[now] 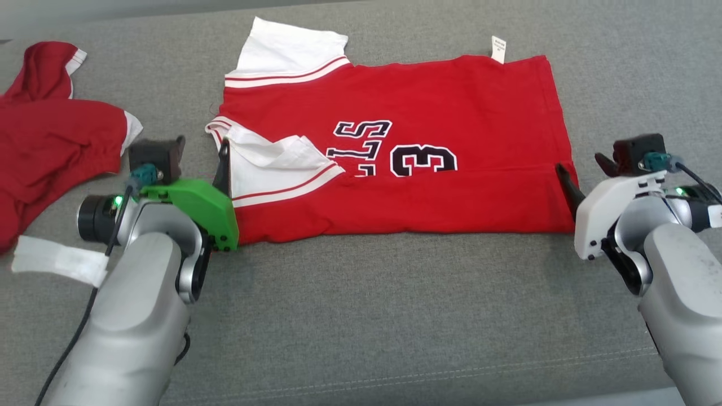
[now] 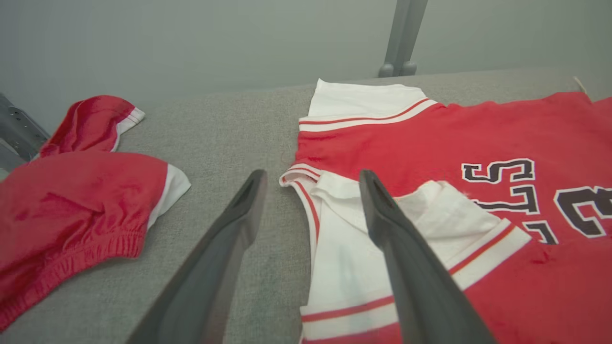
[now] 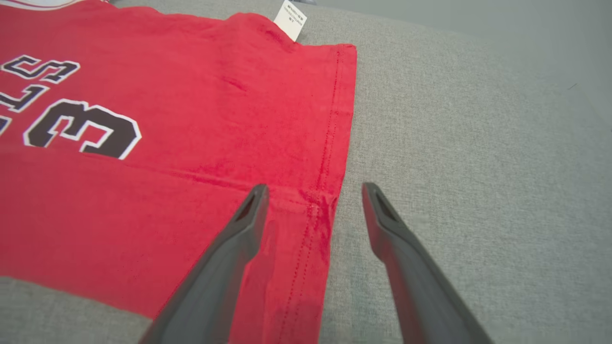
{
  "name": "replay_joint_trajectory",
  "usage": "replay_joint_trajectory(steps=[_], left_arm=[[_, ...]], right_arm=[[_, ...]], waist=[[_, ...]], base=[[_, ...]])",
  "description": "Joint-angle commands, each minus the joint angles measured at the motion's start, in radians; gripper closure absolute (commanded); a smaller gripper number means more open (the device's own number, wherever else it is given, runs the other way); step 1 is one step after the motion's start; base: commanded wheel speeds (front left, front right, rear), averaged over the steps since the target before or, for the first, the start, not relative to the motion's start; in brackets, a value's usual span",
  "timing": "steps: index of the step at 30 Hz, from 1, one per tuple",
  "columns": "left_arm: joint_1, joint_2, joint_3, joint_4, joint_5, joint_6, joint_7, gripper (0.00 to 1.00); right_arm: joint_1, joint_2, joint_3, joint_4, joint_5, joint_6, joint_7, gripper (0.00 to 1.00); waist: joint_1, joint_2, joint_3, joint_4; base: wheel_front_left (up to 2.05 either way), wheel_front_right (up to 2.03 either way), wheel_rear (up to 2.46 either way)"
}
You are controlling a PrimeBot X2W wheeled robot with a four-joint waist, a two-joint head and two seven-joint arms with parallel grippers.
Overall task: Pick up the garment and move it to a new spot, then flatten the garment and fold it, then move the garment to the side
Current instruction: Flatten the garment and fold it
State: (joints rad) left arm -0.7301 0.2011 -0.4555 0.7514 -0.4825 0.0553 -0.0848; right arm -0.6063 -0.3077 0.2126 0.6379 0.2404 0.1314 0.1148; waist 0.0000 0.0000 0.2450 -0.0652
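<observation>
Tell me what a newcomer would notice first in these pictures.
A red jersey with a black 3 lies flat on the grey cushion, one white sleeve folded onto it. The left gripper stands open at its sleeve end, the right gripper open at its hem. A second red garment lies crumpled at far left.

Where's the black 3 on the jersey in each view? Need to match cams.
Head view: black 3 just right of centre, on the jersey.
Left wrist view: 3 at the right edge, mid-height.
Right wrist view: 3 at left, above mid-height.
Shared landmark: letter S next to it.
</observation>
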Motion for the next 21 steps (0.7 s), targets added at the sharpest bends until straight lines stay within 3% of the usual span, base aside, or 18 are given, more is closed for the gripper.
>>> replay_joint_trajectory(steps=[1, 11, 21], left_arm=[[0.030, 0.014, -0.005, -0.001, 0.008, 0.001, -0.005, 0.00], [0.199, 0.048, -0.053, -0.047, 0.024, 0.037, 0.043, 0.00], [0.214, 0.053, -0.077, -0.060, 0.026, 0.070, 0.110, 0.00]], right_arm=[[0.030, -0.002, -0.015, -0.011, 0.012, -0.001, 0.011, 0.00], [0.204, 0.044, -0.138, -0.144, -0.032, -0.001, 0.098, 0.00], [0.278, 0.128, -0.249, -0.205, -0.133, -0.001, 0.132, 0.00]], waist=[[0.0000, 0.0000, -0.024, 0.011], [0.0000, 0.0000, -0.055, 0.019], [0.0000, 0.0000, -0.028, 0.023]], base=[[0.00, 0.00, 0.00], [0.00, 0.00, 0.00], [0.00, 0.00, 0.00]])
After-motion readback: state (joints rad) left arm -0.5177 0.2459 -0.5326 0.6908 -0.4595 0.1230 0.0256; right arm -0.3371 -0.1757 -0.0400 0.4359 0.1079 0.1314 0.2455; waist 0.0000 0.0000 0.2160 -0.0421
